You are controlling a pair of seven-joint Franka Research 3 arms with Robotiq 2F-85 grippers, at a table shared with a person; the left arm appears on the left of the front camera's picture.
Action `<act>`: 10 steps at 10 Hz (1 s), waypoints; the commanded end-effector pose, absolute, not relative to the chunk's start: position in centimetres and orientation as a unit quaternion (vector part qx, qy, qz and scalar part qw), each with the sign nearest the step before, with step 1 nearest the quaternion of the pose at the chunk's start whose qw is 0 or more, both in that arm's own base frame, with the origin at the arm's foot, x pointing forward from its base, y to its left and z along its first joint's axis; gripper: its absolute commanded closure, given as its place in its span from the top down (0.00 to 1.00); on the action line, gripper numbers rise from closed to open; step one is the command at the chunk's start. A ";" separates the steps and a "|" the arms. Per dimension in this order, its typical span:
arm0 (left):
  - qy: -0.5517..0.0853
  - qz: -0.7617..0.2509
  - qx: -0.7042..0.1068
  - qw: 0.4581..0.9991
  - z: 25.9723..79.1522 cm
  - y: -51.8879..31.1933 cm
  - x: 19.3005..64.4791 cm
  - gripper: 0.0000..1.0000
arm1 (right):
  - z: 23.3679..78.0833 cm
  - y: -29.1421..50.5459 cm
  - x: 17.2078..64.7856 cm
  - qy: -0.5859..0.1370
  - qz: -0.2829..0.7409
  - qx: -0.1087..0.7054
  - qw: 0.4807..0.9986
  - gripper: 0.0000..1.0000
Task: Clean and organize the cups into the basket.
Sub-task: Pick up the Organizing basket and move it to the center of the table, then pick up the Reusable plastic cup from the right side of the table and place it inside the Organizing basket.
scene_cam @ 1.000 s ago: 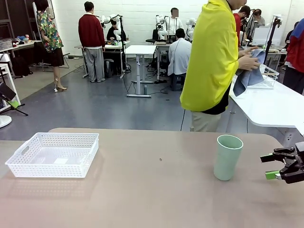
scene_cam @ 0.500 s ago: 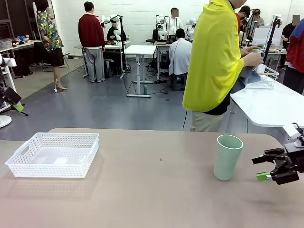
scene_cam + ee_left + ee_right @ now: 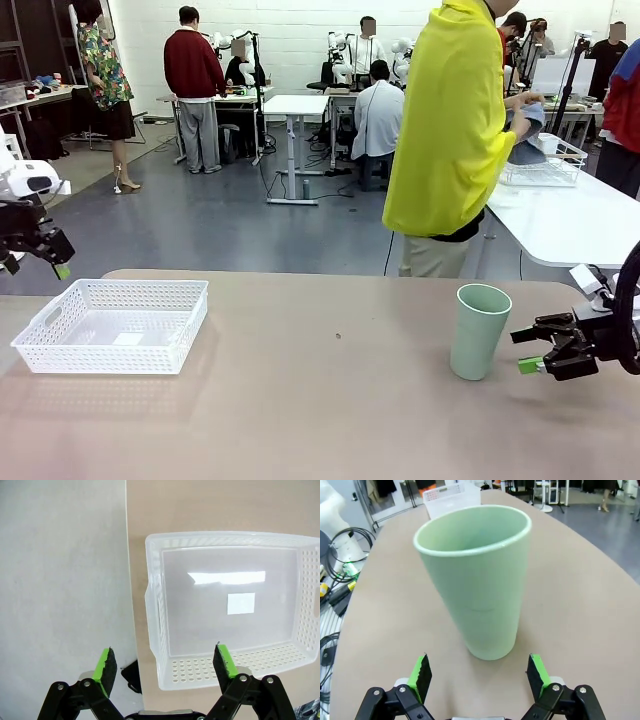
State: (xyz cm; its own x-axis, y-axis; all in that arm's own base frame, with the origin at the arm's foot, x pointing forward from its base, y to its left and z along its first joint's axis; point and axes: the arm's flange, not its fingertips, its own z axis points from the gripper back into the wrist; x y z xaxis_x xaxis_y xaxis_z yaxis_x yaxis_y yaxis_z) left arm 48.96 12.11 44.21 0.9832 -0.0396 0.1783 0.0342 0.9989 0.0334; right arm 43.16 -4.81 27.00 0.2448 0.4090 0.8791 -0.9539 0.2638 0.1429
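Observation:
A pale mint green cup (image 3: 480, 331) stands upright on the tan table at the right. My right gripper (image 3: 526, 350) hovers open just to its right, fingers pointing at it and not touching. In the right wrist view the cup (image 3: 480, 585) stands a little ahead of the open gripper (image 3: 477, 672), centred between the fingers. The white lattice basket (image 3: 130, 286) sits empty at the table's left. My left gripper (image 3: 36, 262) hangs open above its outer left end. From the left wrist, the basket (image 3: 155, 605) lies below the open gripper (image 3: 165, 659), with the table edge beside it.
A person in a yellow top (image 3: 450, 130) stands at the far side, turned away toward a white side table (image 3: 570, 225) with a wire basket (image 3: 545, 165), holding a blue cloth. The tan table (image 3: 320, 400) lies bare between basket and cup.
My right gripper has slid left, closer to the mint cup. My left arm has moved further into view at the left edge and lowered toward the basket. The person stayed facing the side table.

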 end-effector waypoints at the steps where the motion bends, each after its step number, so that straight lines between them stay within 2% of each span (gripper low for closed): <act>1: -0.080 -0.012 -0.011 0.997 43.3 12.6 49.8 1.00 | 25.8 -4.0 44.1 -0.407 0.481 0.360 0.689 1.00; 2: -0.083 -0.010 -0.012 0.996 42.7 12.5 50.0 1.00 | 25.7 -3.7 44.2 -0.411 0.479 0.357 0.688 1.00; 3: -0.096 -0.014 -0.012 0.995 43.3 12.7 49.6 1.00 | 26.5 -4.7 43.5 -0.383 0.481 0.364 0.700 1.00; 6: -0.078 -0.009 0.000 0.997 42.6 12.1 49.3 1.00 | 26.5 -4.7 43.5 -0.383 0.481 0.364 0.700 1.00; 10: -0.077 -0.018 0.000 0.997 42.0 12.2 49.7 1.00 | 26.8 -3.9 44.3 -0.439 0.494 0.334 0.672 1.00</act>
State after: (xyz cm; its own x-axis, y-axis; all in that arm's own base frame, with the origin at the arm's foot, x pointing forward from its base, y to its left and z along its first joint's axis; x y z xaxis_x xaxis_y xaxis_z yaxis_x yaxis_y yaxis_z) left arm 49.46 11.92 42.32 0.9880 -0.0151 0.1538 0.0167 0.9998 -0.0088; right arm 43.99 -4.43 26.81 0.1835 0.3818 0.9058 -0.9577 0.2772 0.0771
